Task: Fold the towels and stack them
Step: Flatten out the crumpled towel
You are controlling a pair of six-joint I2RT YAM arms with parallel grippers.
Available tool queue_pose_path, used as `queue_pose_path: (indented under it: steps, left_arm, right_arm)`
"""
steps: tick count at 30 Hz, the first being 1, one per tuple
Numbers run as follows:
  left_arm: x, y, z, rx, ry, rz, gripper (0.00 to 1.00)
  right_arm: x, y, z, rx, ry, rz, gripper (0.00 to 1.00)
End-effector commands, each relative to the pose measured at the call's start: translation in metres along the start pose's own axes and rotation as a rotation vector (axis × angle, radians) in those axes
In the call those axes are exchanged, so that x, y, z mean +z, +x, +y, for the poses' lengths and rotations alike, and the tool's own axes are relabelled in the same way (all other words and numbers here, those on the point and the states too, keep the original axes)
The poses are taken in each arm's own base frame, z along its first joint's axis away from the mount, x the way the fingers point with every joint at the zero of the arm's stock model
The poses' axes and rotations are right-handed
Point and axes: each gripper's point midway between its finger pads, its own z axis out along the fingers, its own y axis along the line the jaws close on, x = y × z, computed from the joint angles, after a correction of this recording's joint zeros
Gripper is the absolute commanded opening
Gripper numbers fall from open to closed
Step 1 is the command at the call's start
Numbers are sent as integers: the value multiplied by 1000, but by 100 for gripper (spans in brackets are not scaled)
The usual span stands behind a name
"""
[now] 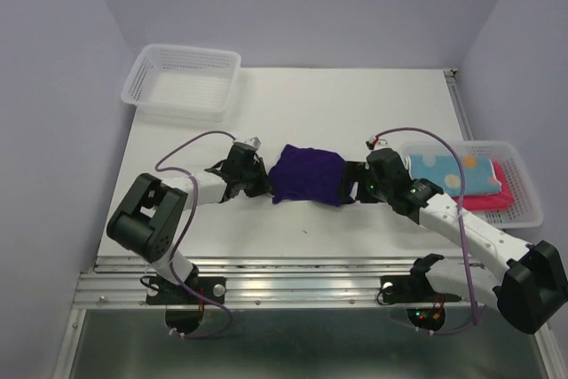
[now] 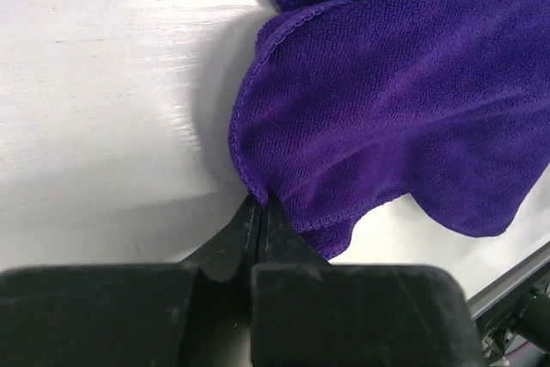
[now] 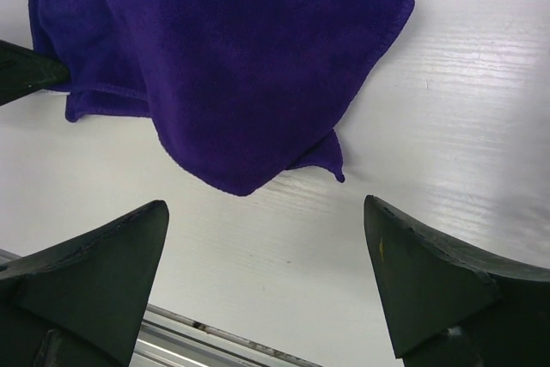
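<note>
From above, the crumpled dark purple cloth towel (image 1: 308, 175) lies on the white desk (image 1: 355, 104) between my left tool (image 1: 259, 180) and my right tool (image 1: 358, 182), so each may take one side. The light blue patterned towel (image 1: 444, 170) and the bright pink towel (image 1: 504, 189) wait in the white mesh basket (image 1: 529, 206) at my right.

Left wrist view: my left tool is clenched on the purple towel's hemmed edge, and bare desk lies beside it.

Right wrist view: my right tool is released, spread wide, near the loose corner without touching. The metal rail (image 3: 215, 333) is close behind, so I judge the free room is forward.
</note>
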Motion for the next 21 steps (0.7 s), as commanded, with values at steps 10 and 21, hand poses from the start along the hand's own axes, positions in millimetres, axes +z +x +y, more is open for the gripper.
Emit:
queue_pose_path:
  steps: [10, 21]
  left_arm:
    - [-46, -24, -21, 32, -10, -109, 0]
    - [-72, -34, -47, 71, 22, -141, 1]
  right_arm:
    - [8, 27, -6, -9, 2, 67, 100]
    - [13, 35, 13, -87, -32, 87, 100]
